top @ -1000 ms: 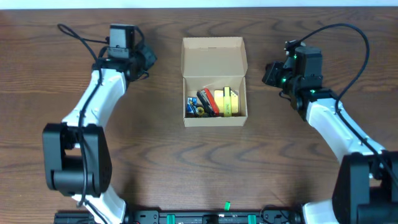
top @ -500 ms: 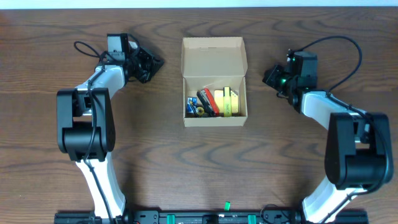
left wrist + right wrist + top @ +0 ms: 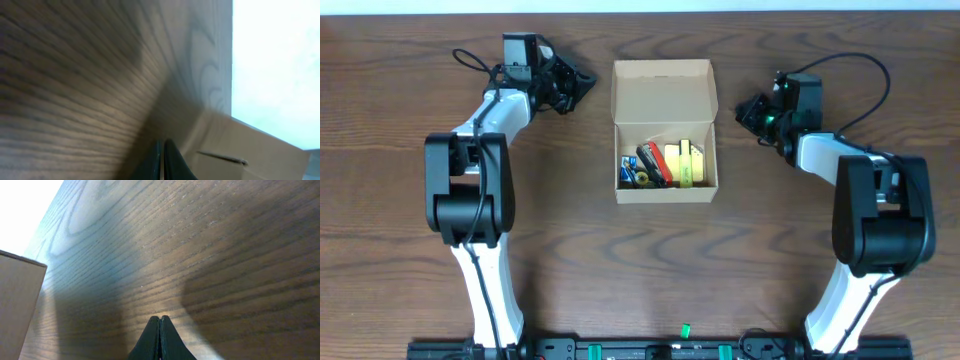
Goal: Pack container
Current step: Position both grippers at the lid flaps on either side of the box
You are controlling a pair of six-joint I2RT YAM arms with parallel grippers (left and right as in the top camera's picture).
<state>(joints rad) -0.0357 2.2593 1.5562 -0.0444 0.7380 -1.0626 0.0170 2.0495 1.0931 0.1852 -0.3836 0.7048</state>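
left gripper [image 3: 586, 79] and right gripper [image 3: 741, 109] are pressed together, empty; the cardboard box [image 3: 665, 92] between them could be shoved by a lopsided flap push.

One container [image 3: 664, 90]. Two arms: left arm [image 3: 470, 190], right arm [image 3: 880, 215]. Small items [image 3: 660, 166] inside: several, exact count unclear.

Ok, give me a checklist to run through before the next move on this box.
1. Lid of the container open: ok.
2. Small items inside the container: ok.
3. Left gripper shut, empty, apart from the lid: ok.
4. Right gripper shut, empty, apart from the container: ok.
5. Small items low enough for the lid to close: cannot tell.
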